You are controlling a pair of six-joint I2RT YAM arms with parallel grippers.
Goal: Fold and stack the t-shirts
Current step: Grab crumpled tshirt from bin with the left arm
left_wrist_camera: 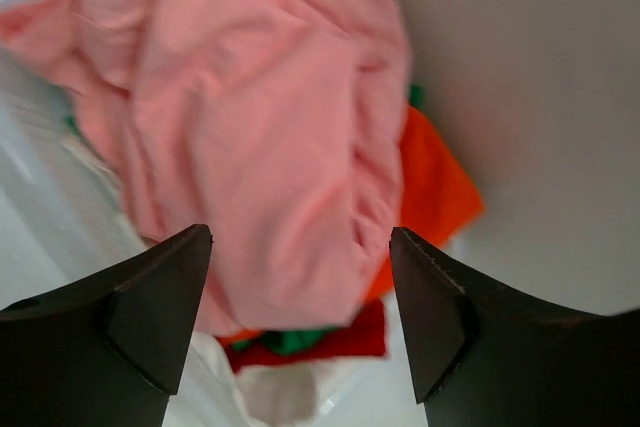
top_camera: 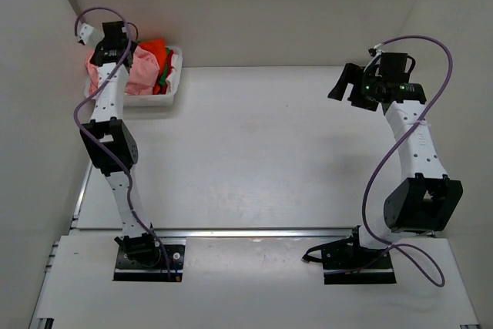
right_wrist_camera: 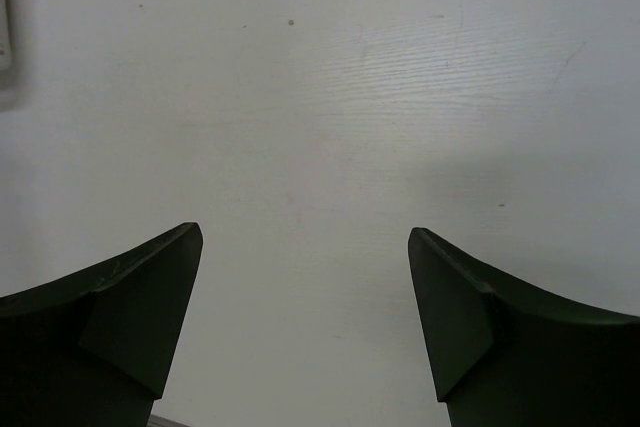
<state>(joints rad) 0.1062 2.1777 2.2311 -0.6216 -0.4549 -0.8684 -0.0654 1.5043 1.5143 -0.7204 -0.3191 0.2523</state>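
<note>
Left gripper (left_wrist_camera: 300,237) hangs spread over the crumpled salmon-pink cloth t-shirt (left_wrist_camera: 250,127) at ten o'clock, right gripper (right_wrist_camera: 305,232) spread at two.

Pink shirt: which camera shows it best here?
Left wrist: the pink shirt fills the frame beyond the open fingers, folds clear, over an orange shirt. The top view shows just a small pink heap in the basket, partly behind the left arm. The right wrist sees only table.
</note>
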